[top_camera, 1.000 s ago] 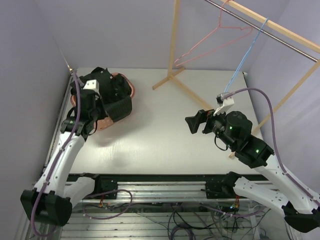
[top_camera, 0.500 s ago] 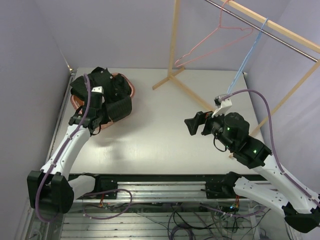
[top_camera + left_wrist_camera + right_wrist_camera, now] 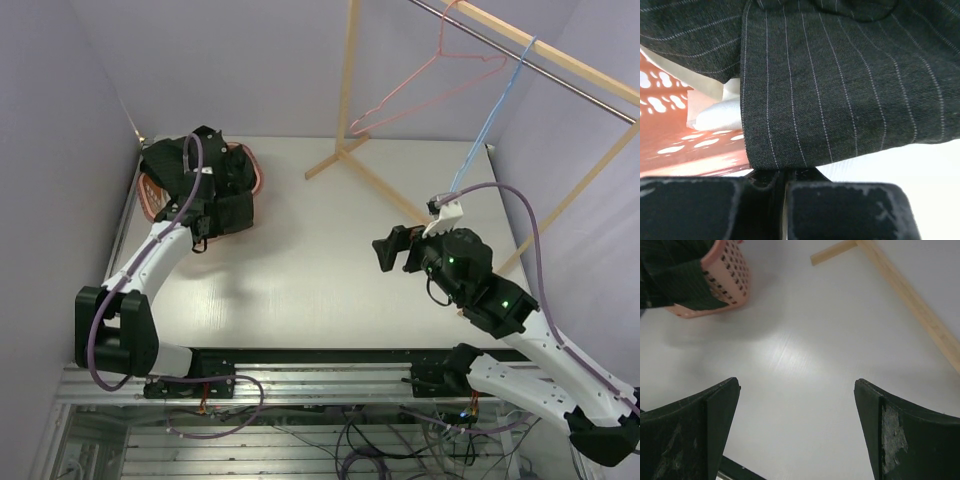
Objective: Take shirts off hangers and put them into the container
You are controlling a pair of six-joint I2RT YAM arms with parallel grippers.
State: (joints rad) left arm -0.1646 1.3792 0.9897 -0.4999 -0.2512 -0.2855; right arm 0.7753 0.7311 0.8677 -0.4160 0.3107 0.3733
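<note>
With left gripper [image 3: 782, 187] pinching pinstriped shirt [image 3: 840, 90] hem over the salmon laundry basket [image 3: 670, 145] rim, right gripper [image 3: 797, 425] spread wide above the table [image 3: 805, 340]: risk of dragging cloth back out, or tipping basket, if pulled away unreleased.

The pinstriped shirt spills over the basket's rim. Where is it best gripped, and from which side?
Probably the hem of the flap of the pinstriped shirt that hangs outside the basket, coming from the table side. That edge hangs free, straight and thin, so jaws can close across it. The left gripper is shut there.
</note>
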